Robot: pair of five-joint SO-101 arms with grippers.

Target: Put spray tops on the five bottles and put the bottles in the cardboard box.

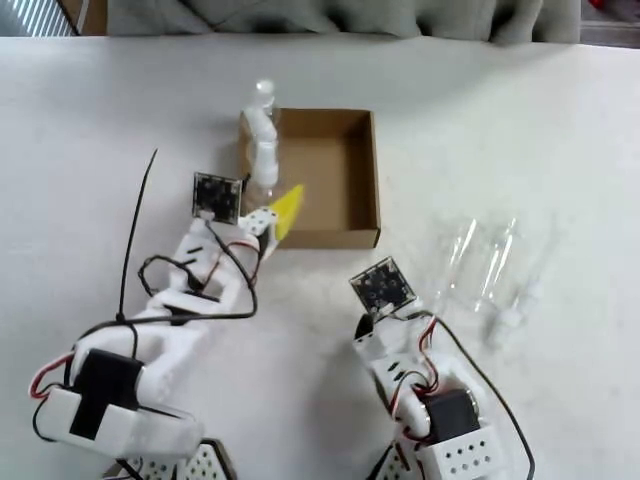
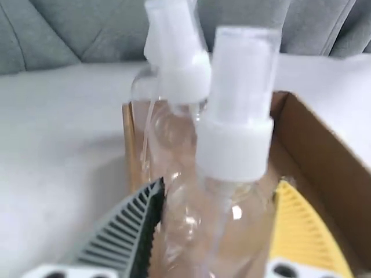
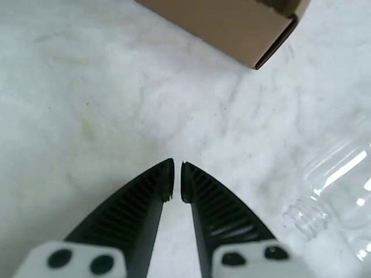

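Left gripper [image 2: 220, 194]: fingers pinch a capped bottle [image 2: 235, 139], upright at the cardboard box [image 1: 345, 215] wall, just beside a second capped bottle [image 2: 174, 75]. Judgement: keep it vertical, clear the wall, lower it next to its neighbour, then release. Right gripper [image 3: 177, 179]: fingers almost pressed together, empty, over the surface [image 3: 87, 87].

Just past the held bottle [image 2: 232, 231] in my left pincer [image 2: 219, 194], another capped bottle [image 2: 174, 75] blocks me; ahead of my right pincer [image 3: 177, 174], bare table [image 3: 87, 104] up to the cardboard box [image 3: 232, 29].
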